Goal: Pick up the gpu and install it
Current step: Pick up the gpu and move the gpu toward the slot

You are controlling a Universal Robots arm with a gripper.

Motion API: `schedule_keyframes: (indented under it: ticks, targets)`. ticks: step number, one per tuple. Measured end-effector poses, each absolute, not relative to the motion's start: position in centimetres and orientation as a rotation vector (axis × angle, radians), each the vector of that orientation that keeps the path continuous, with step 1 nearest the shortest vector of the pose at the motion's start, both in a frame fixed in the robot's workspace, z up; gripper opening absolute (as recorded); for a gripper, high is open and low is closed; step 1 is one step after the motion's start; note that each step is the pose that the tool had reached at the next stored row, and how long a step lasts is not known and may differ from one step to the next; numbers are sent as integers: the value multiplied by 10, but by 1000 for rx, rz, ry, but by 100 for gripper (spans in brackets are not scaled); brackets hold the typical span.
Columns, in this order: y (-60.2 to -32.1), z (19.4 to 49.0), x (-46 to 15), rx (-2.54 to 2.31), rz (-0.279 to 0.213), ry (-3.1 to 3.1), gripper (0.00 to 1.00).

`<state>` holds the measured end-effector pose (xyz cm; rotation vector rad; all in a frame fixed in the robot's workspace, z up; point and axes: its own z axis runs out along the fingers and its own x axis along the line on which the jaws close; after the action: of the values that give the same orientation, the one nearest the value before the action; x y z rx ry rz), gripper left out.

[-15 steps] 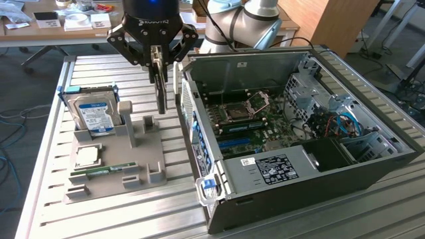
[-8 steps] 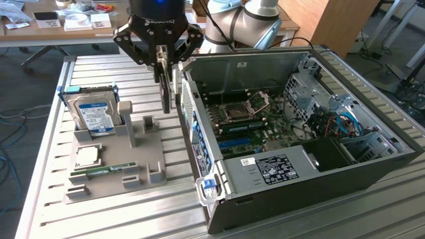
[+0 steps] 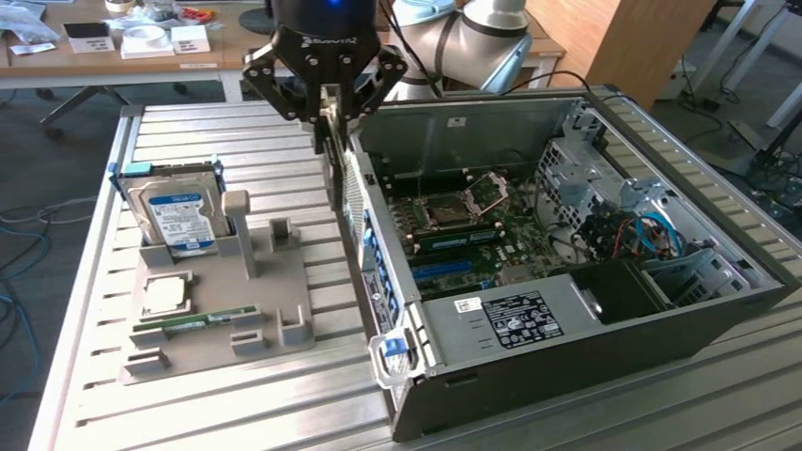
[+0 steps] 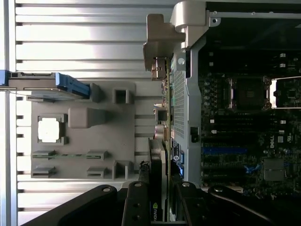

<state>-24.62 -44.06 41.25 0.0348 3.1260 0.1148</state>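
Exterior view, read from its left to its right.

**Room, left:** A grey floor [image 3: 51, 160] is seen, with blue cables [image 3: 19, 221] lying loose on it. A desk [image 3: 232, 42] stands at the back, and white boxes [image 3: 148, 38] are set on it.

**Work surface:** The table [image 3: 251, 413] is made of pale ribbed metal slats. A grey holder [image 3: 263, 282] is laid flat on it. A hard drive [image 3: 182, 216] with a blue label stands upright in the holder's far slot. A square chip [image 3: 165, 294] lies flat in a recess nearer the front. A green memory stick [image 3: 201, 322] lies in a slot beside the chip.

**Hand:** The gripper [image 3: 329, 108] is held above the table, between the holder and the computer. Its fingers are pinched on the graphics card [image 3: 332, 136], which is carried edge-on and upright. In the wrist view the card is seen running along the outside of the computer's wall, just beside it. Whether card and wall touch cannot be told.

**Computer:** The computer case [image 3: 652, 348] lies on its side with its cover off. The main board [image 3: 464, 225] is exposed inside.

**Room, right:** A wooden panel [image 3: 626, 38] stands behind the case, beside the pale robot arm [image 3: 483, 38].
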Motion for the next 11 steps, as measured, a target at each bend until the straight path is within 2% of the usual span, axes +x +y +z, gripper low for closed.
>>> schedule_keyframes:
  ticks: [11]
  targets:
    - [-441, 413, -222, 34, 117, 3126, 27]
